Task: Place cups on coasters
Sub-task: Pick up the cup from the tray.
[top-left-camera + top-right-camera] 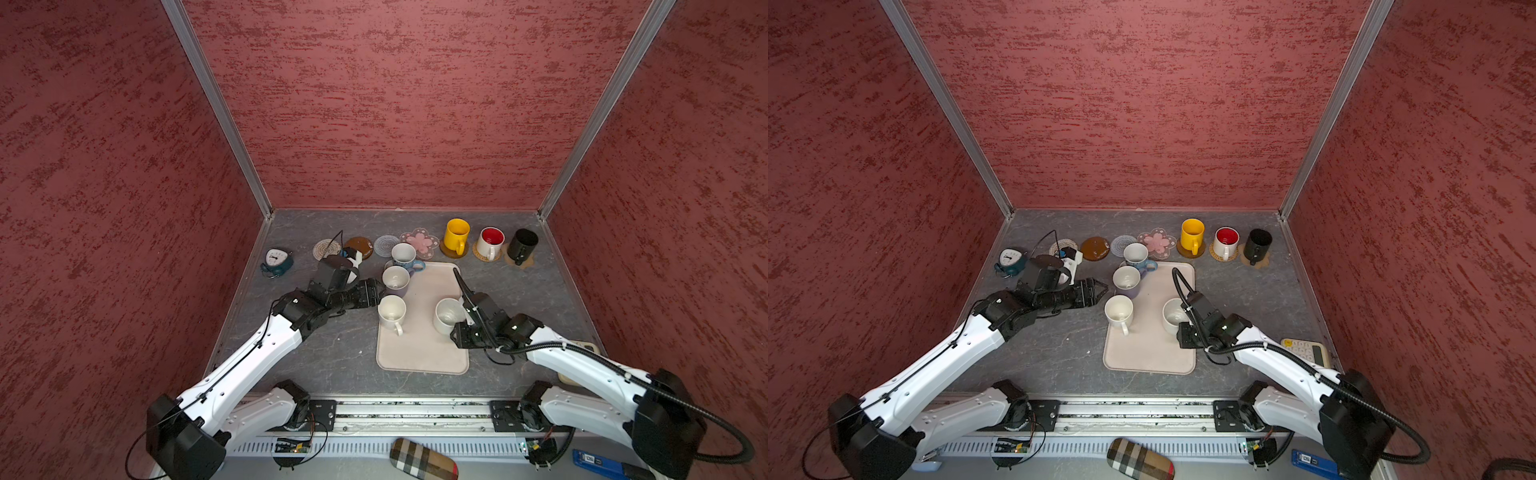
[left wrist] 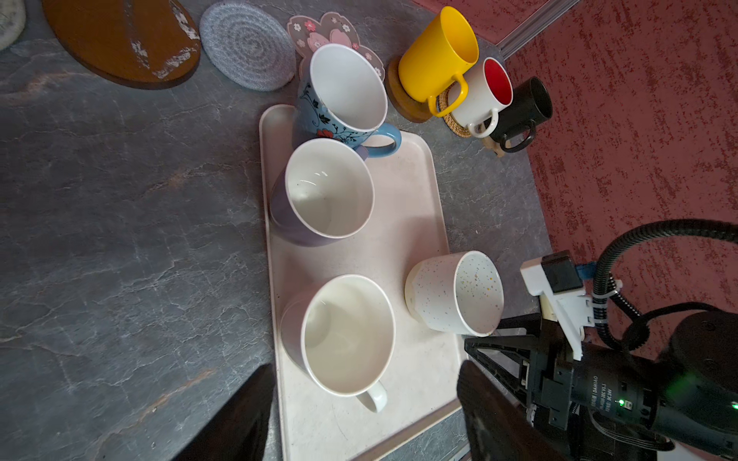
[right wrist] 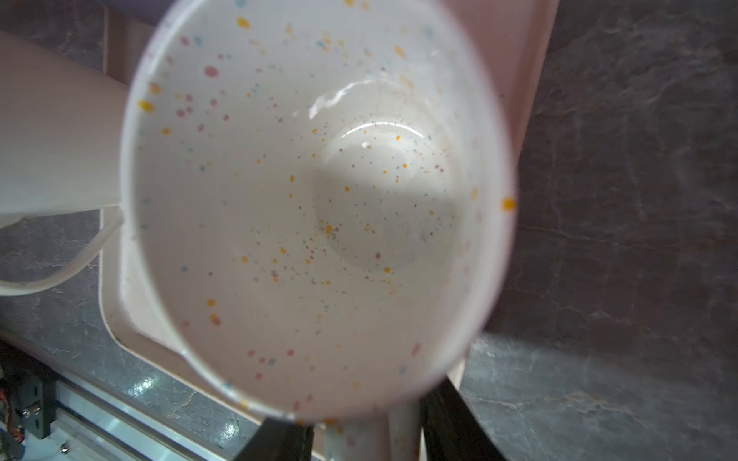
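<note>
Three cups stand on coasters at the back right: yellow, white with red inside and black. On the beige tray are a blue-based cup, a lavender one, a plain white one and a speckled white one. My right gripper straddles the speckled cup's handle, with a thin gap on one side. Left of the tray, my left gripper is open beside the plain white cup. Bare coasters lie behind: pale spiral, brown, grey spiral, pink flower.
A small teal clock stands at the back left. A calculator lies by the right wall under my right arm. A plaid case and a blue box lie in front of the rail. Red walls close three sides.
</note>
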### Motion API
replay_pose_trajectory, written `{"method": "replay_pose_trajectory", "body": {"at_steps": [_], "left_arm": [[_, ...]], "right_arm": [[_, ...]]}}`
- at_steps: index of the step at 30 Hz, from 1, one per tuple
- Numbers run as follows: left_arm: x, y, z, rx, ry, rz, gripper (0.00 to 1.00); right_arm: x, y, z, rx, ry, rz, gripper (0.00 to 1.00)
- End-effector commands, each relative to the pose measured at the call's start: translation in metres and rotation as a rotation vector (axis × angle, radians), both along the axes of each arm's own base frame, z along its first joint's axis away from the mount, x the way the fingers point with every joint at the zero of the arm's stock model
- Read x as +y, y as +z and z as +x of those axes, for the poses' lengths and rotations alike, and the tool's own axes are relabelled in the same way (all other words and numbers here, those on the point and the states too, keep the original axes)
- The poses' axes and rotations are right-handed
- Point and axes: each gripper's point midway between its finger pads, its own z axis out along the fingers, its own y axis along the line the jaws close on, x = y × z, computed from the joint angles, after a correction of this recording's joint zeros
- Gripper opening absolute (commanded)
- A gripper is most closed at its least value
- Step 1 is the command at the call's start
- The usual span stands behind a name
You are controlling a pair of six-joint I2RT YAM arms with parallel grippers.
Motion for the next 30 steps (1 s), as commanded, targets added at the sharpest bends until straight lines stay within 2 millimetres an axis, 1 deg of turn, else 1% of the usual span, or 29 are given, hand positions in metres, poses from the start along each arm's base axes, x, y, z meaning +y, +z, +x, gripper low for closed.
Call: {"method": "replay_pose_trajectory", "body": {"at_steps": [1, 5, 6, 12, 17, 20, 23, 28, 30], "left_arm": [[0.007, 0.002, -0.005, -0.001, 0.0, -0.001, 0.73], [0.012, 0.004, -0.007, -0.003, 0.008, -0.002, 0.73], [0.014, 0.003, -0.007, 0.002, 0.011, -0.001, 0.73], [0.02, 0.002, -0.008, 0.002, 0.025, -0.004, 0.73], [0.022, 0.006, -0.01, -0.002, 0.026, -0.008, 0.73], [0.023, 0.008, -0.009, -0.003, 0.029, -0.008, 0.73], [0.024, 0.01, -0.009, -0.007, 0.03, -0.005, 0.73], [0.026, 0.012, -0.005, -0.002, 0.023, 0.015, 0.75], [0.029, 0.014, -0.002, -0.007, 0.026, 0.039, 0.8]], "right_arm": [[0.0, -0.003, 0.011, -0.046, -0.025, -0.035, 0.39], [-0.001, -0.005, 0.018, -0.056, -0.042, -0.062, 0.32], [-0.001, -0.003, 0.019, -0.061, -0.045, -0.067, 0.29], [-0.003, -0.001, 0.024, -0.071, -0.052, -0.094, 0.17], [-0.002, 0.007, 0.027, -0.085, -0.037, -0.105, 0.09], [0.0, 0.018, 0.033, -0.109, -0.028, -0.112, 0.06], [0.002, 0.036, 0.042, -0.153, -0.031, -0.114, 0.04], [0.008, 0.069, 0.068, -0.235, -0.033, -0.156, 0.03], [0.013, 0.082, 0.083, -0.261, -0.022, -0.17, 0.04]]}}
